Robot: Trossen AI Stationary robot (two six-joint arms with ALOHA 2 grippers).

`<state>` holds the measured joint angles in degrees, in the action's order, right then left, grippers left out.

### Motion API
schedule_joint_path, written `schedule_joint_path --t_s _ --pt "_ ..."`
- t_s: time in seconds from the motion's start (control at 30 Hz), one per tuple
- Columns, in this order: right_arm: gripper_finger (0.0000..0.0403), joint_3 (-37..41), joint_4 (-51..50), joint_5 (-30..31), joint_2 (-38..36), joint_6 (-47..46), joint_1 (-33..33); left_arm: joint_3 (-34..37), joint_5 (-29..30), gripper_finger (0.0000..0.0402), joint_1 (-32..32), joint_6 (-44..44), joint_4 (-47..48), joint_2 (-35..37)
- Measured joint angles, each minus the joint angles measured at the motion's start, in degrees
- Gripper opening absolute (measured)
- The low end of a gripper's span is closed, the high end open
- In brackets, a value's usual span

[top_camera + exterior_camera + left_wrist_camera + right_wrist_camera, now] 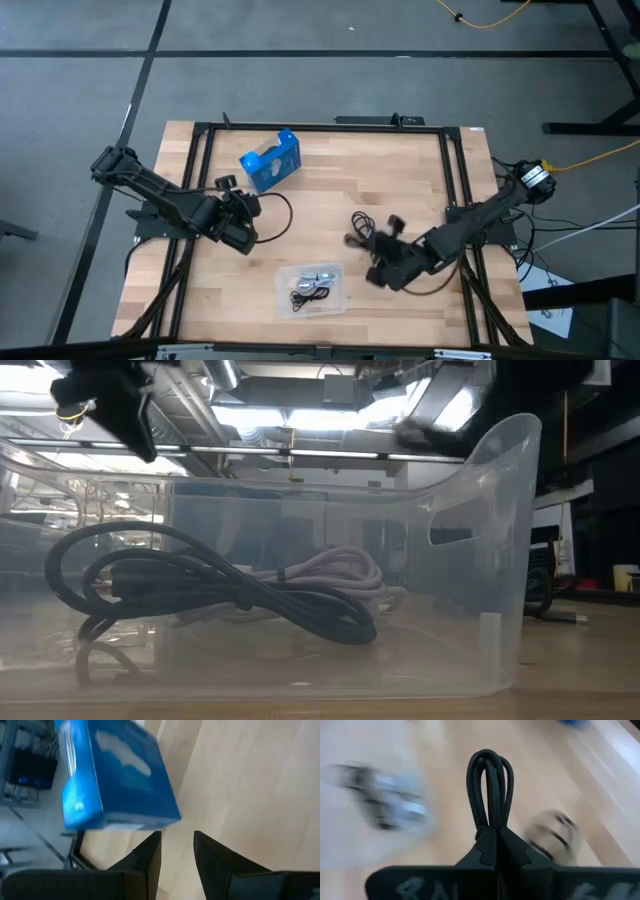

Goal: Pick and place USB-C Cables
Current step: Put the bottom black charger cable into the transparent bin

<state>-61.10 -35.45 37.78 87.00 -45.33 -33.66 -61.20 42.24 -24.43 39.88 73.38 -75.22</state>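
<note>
Between the right arm's fingers (pixel 496 842) you have a black cable (pixel 490 787) pinched, its loop sticking out past the tips, well above the surface (pixel 420 185) to the right of the clear tray (pixel 285 275). That tray already holds a black cable (pixel 200 585) and a grey one (pixel 330 570). You look to be mid-carry: next, bring the loop over the tray and release. Your left fingers (pixel 177 855), slightly spread and empty, wait by the blue box (pixel 120 780).

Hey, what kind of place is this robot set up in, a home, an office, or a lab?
Most likely a lab or workshop. The wooden table sits in a black metal frame on a bare grey floor, loose yellow cable trails across it, and the low view shows exposed ceiling ducts.
</note>
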Motion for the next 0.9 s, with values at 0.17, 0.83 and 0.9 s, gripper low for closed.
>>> schedule_joint_path --t_s 0.17,0.83,0.9 --pt "0.0002 -0.3 18.8 -6.1 0.4 17.3 -0.6 4.7 0.1 0.0108 0.0 6.1 -0.9 3.3" --pt "0.0063 -8.5 38.3 -32.3 17.5 31.1 7.7 5.6 2.5 0.0108 0.1 6.1 -5.1 4.9" --pt "0.0079 -8.5 38.4 -32.3 17.5 31.7 7.9 5.6 2.5 0.0108 0.1 6.1 -5.1 4.9"
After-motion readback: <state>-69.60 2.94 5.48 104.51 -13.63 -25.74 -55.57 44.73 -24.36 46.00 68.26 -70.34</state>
